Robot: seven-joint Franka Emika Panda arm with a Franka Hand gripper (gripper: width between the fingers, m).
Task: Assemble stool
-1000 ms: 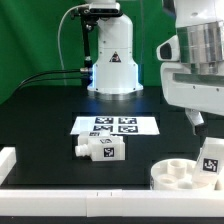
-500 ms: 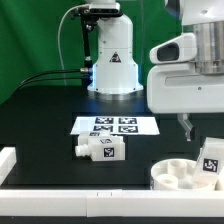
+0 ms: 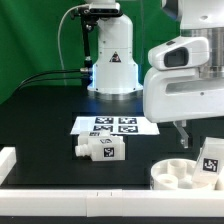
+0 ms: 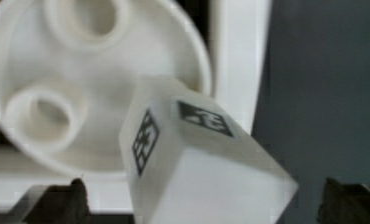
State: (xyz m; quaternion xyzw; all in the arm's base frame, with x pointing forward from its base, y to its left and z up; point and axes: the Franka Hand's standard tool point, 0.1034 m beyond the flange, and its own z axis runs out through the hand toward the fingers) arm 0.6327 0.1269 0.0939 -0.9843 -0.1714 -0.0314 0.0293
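Hovering above the seat (image 3: 170,176), gripper (image 3: 183,137) spread wide
A tagged leg (image 3: 211,160) stands at the seat's rim, close beside the gripper

A: Seat (image 3: 165,180) colour?
B: White, unpatterned.
A: Legs?
B: Seat-borne leg (image 3: 211,160) and lying leg (image 3: 100,150), 7 o'clock of marker board (image 3: 80,125): white, black-and-white square tags. Marker board itself: white, black-and-white tags. Table (image 3: 40,125): black.
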